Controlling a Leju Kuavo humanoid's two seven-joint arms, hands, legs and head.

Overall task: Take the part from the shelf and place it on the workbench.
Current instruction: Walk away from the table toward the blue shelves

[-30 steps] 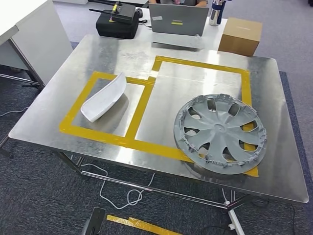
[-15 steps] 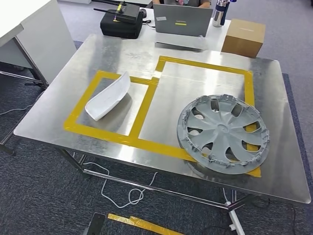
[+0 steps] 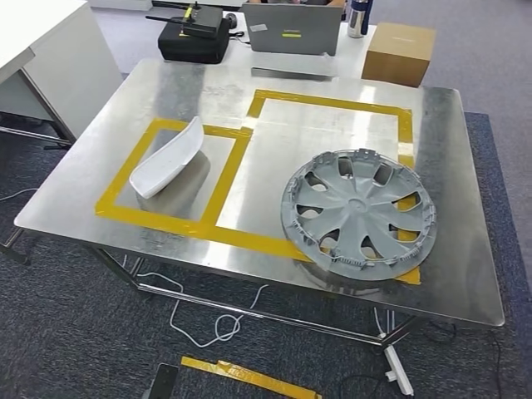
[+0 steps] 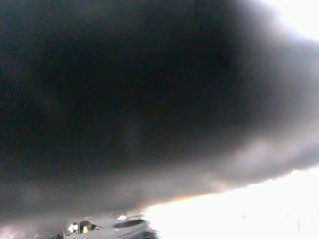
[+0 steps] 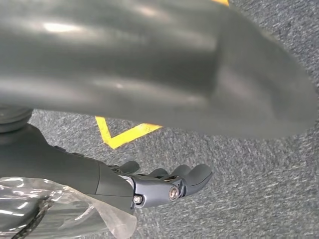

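Observation:
A white curved part [image 3: 166, 158] lies inside the left yellow-taped square of the metal workbench [image 3: 188, 83]. A grey wheel cover [image 3: 358, 216] lies flat in the larger taped square on the right, overlapping the tape at the front. In the right wrist view my right hand [image 5: 165, 184] hangs over grey carpet, its dark fingers [image 5: 195, 175] stretched out with nothing between them. A broad smooth grey shape [image 5: 150, 64] runs above the fingers, apart from them. The left wrist view is a dark blur, and I cannot tell how the left hand stands.
Behind the workbench stand a laptop [image 3: 290, 28], a cardboard box [image 3: 399, 52] and a black case [image 3: 193, 40]. A white cabinet [image 3: 44, 58] is at the left. Under the front edge lie a white cable [image 3: 213, 320] and a yellow tape strip [image 3: 251, 378].
The whole head picture has shifted, so the camera has moved. The white part and the wheel cover keep their places on the workbench.

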